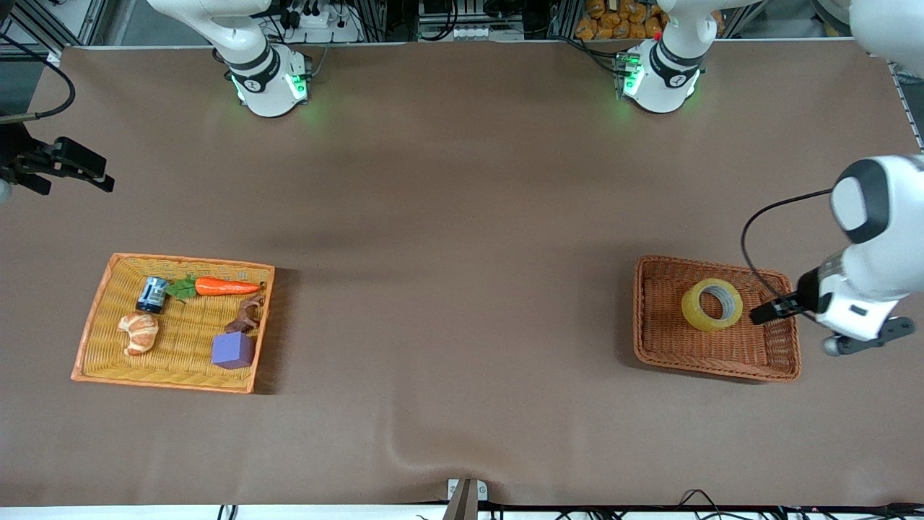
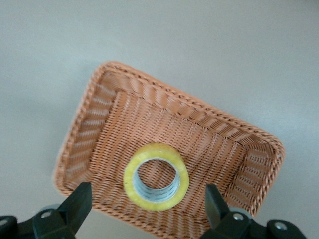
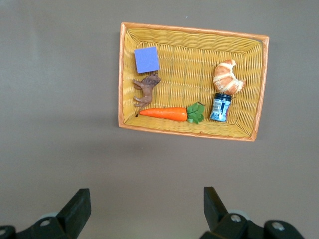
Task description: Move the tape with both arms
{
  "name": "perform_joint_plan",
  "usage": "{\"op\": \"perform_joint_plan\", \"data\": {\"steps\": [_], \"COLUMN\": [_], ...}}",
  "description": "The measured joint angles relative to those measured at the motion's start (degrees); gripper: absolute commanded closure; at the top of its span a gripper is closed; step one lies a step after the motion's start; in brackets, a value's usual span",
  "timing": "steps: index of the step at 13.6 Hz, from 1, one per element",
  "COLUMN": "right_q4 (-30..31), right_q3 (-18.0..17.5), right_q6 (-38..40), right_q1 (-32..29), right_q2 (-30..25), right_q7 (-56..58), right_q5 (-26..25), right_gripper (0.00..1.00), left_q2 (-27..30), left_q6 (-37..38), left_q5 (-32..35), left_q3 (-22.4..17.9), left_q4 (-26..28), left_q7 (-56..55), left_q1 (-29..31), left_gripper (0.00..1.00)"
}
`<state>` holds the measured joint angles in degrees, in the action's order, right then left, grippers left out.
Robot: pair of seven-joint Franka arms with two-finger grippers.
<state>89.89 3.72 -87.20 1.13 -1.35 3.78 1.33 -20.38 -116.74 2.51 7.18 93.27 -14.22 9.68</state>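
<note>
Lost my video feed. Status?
Left gripper open over brown basket. Tape lying inside, released. Right gripper open, waiting. Nothing obstructing.

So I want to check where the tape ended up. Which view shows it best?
The left wrist view: the tape fills the frame's middle, lying in the brown basket. The front view shows it smaller, the left pincer beside it. The right wrist view misses it.

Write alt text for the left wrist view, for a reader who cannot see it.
A yellow tape roll with a grey core lies alone in a brown wicker basket on the brown table, seen from above. The left pincer hangs over the basket with its black fingers spread wide, clear of the tape on either side.
</note>
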Motion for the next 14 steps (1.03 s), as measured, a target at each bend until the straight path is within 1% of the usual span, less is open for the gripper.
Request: {"op": "perform_joint_plan", "data": {"steps": [4,6,11,14], "right_q4": [-0.2,-0.2,-0.3,-0.6], "right_q3": [0.2,0.2,0.3,0.3], "right_q6": [0.3,0.5,0.6,0.6], "right_q1": [0.0,0.0,0.2,0.5], "right_q2": [-0.2,-0.2,-0.4,-0.4], "right_q7": [-0.2,-0.3,-0.9,-0.9], "right_q5": [0.0,0.0,-0.1,-0.1], "right_gripper": [0.00,0.00,0.00,0.00], "left_q2": [1.9,4.1,13.4,16.4], "left_q6": [6.5,9.6,20.4,23.8], "left_q5": [0.0,0.0,0.0,0.0], "left_q3": [0.0,0.0,0.5,1.1], "left_q4": [-6.6,-8.2,-8.8,-8.7], "left_q7": [5.8,7.4,8.6,8.6], "left_q1": [0.9,1.6,1.8,1.7], "left_gripper": [0.00,0.00,0.00,0.00]}}
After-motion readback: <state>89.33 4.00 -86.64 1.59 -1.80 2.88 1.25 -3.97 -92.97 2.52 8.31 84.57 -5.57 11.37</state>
